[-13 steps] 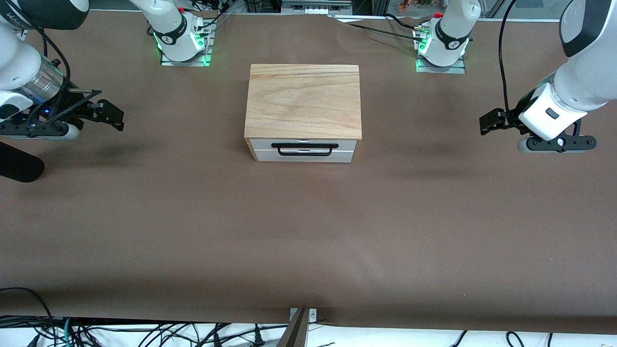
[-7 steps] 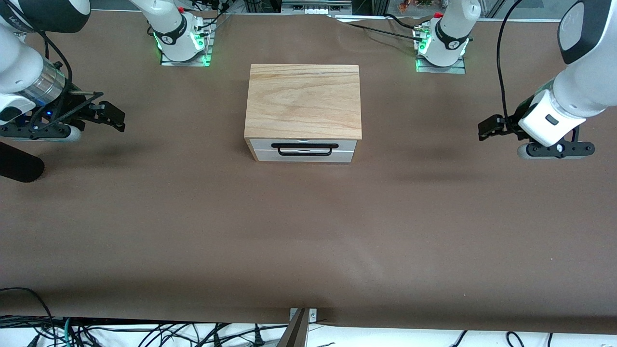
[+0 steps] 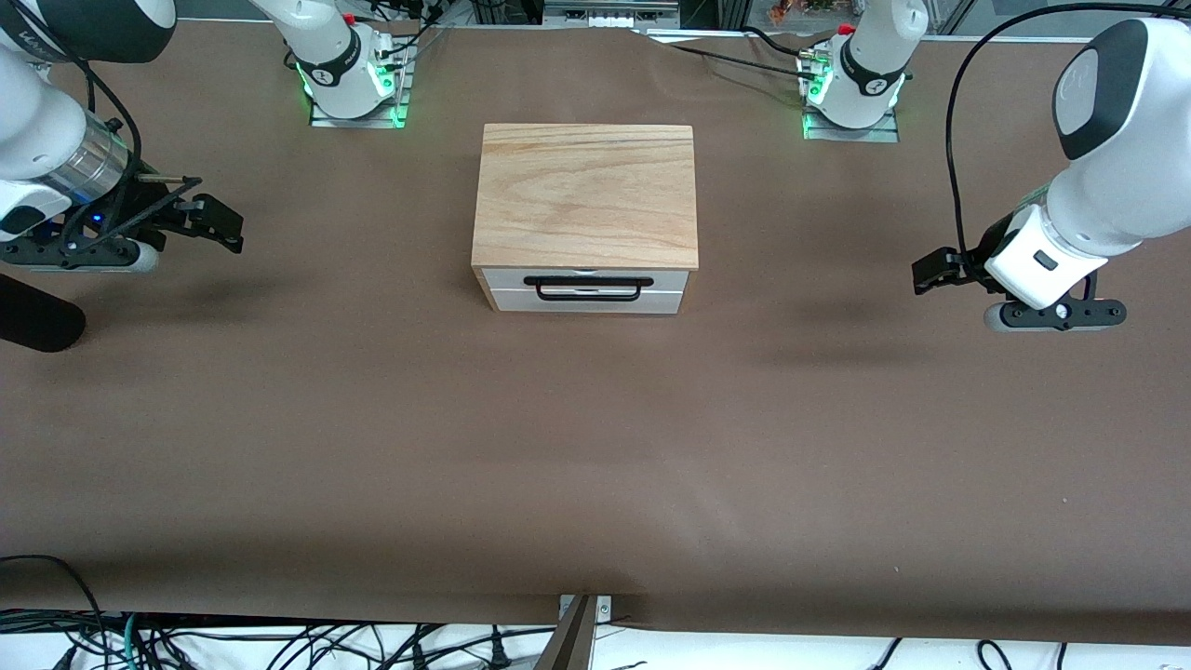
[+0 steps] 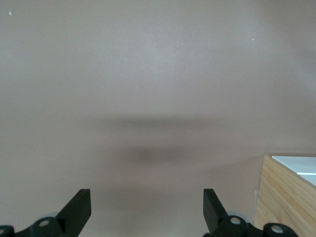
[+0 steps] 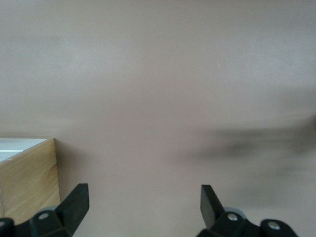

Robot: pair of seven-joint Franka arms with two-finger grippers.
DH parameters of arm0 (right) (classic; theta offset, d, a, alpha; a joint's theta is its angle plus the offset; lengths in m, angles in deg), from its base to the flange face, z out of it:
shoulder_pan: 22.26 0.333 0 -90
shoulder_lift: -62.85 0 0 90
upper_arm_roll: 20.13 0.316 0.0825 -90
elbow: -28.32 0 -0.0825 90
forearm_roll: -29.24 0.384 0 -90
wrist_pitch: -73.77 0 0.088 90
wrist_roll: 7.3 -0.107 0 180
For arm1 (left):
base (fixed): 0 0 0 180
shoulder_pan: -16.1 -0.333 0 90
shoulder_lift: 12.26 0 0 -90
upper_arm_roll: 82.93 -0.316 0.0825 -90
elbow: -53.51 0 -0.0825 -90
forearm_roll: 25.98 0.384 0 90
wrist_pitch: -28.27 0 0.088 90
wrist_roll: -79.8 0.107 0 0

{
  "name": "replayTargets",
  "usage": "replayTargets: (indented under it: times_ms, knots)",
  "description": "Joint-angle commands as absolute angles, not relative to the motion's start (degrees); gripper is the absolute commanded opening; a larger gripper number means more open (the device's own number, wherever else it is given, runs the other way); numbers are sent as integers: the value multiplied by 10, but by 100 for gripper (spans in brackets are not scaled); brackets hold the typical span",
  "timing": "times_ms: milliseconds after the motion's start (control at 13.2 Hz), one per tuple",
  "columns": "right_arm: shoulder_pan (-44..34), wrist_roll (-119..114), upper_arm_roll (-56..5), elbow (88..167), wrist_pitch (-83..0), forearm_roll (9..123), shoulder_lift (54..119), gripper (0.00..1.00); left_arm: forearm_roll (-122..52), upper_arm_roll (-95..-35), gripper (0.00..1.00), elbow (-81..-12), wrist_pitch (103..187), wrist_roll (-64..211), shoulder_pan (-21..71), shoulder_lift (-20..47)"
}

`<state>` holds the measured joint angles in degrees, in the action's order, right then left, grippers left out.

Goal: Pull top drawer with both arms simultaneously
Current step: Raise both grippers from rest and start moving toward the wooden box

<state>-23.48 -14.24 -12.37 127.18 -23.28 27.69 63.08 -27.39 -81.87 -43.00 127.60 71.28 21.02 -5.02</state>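
Observation:
A wooden box [image 3: 584, 195] stands mid-table, its front facing the front camera. The top drawer [image 3: 670, 278] has a white front with a black bar handle [image 3: 588, 280] and sits flush, closed. My left gripper [image 3: 930, 273] hangs open over bare table toward the left arm's end, well apart from the box. The left wrist view has its gripper [image 4: 146, 210] holding nothing and a box corner [image 4: 284, 197] at the edge. My right gripper [image 3: 223, 228] is open over the table toward the right arm's end. In the right wrist view this gripper [image 5: 143, 203] is empty, with the box side [image 5: 27, 177] in sight.
Brown cover [image 3: 595, 447] spreads over the whole table. Both arm bases [image 3: 354, 79] [image 3: 851, 88] glow green at the edge farthest from the front camera. A black cylinder [image 3: 37, 321] juts in at the right arm's end. Cables [image 3: 279, 642] lie below the near edge.
The left arm has swung its gripper a little toward the front camera and slightly toward the box. The right gripper has barely shifted. Both stay open; the drawer has not moved.

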Motion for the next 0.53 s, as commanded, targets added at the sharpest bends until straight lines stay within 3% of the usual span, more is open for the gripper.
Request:
replayTargets:
  times_ms: [0, 454]
  knots:
    - [-237, -142, -114, 1265, -219, 277, 631, 100, -288, -817, 100, -457, 1337, 731, 205, -40]
    - [-237, -139, -114, 1265, -219, 280, 638, 100, -289, -816, 100, -569, 1515, 731, 205, -24]
